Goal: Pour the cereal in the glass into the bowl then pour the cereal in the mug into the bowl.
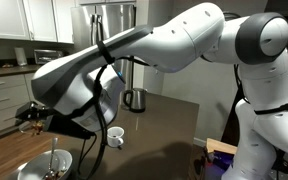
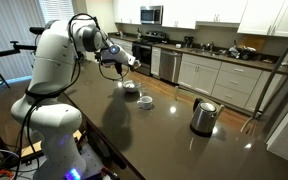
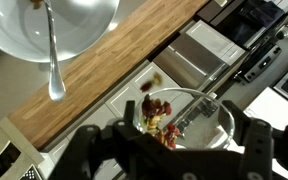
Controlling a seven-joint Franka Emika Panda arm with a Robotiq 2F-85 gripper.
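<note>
Reddish-brown cereal pieces (image 3: 156, 112) sit in a clear glass (image 3: 209, 120) clamped in the black gripper (image 3: 174, 150), near the wide white bowl (image 3: 84, 25) with its metal spoon (image 3: 52, 60).

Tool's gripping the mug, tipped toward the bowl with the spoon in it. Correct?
Not the mug: the wrist view shows the tool gripping the glass of cereal. The mug stands apart from it in an exterior view. The bowl and spoon are right.
</note>
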